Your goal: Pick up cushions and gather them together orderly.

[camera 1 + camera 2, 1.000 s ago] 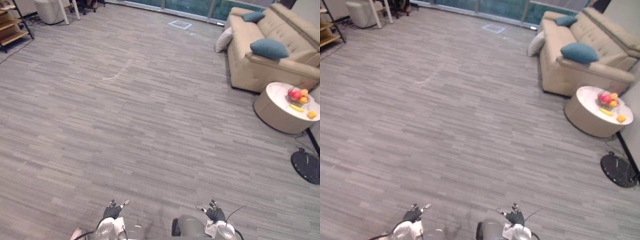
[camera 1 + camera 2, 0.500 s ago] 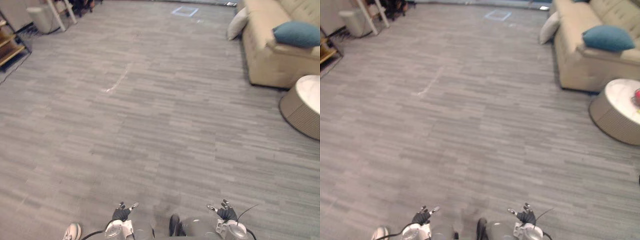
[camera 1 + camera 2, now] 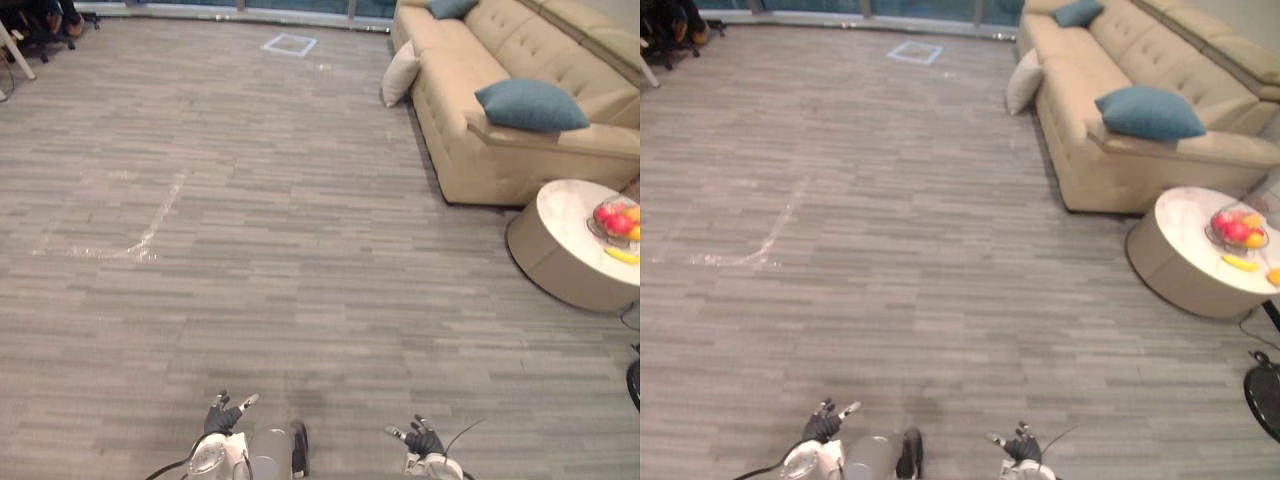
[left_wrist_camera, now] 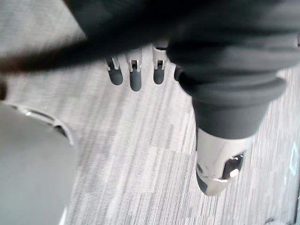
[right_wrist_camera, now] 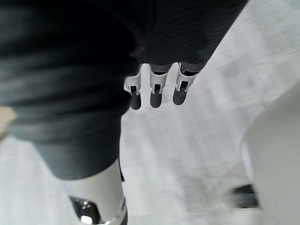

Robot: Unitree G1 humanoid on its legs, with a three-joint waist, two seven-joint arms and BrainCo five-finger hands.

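Note:
A teal cushion point(image 3: 531, 105) lies on the near arm end of the beige sofa point(image 3: 470, 140). A second teal cushion point(image 3: 452, 8) sits at the sofa's far end. A white cushion point(image 3: 400, 74) leans on the floor against the sofa's side. My left hand point(image 3: 222, 417) and right hand point(image 3: 423, 439) hang low at the bottom edge, far from all cushions. Both are open with nothing in them; the fingers point(image 4: 135, 75) of the left and the fingers point(image 5: 156, 91) of the right hang straight over bare floor.
A round white side table point(image 3: 575, 245) with a fruit bowl point(image 3: 617, 222) stands in front of the sofa's near end. A black round base point(image 3: 1265, 395) sits at the right edge. Grey plank floor point(image 3: 250, 230) stretches wide between me and the sofa, with a pale scuff mark point(image 3: 140, 235).
The camera has swung right and lifted: the sofa, all cushions and the side table with its fruit bowl now show more fully. Both hands stay low and open.

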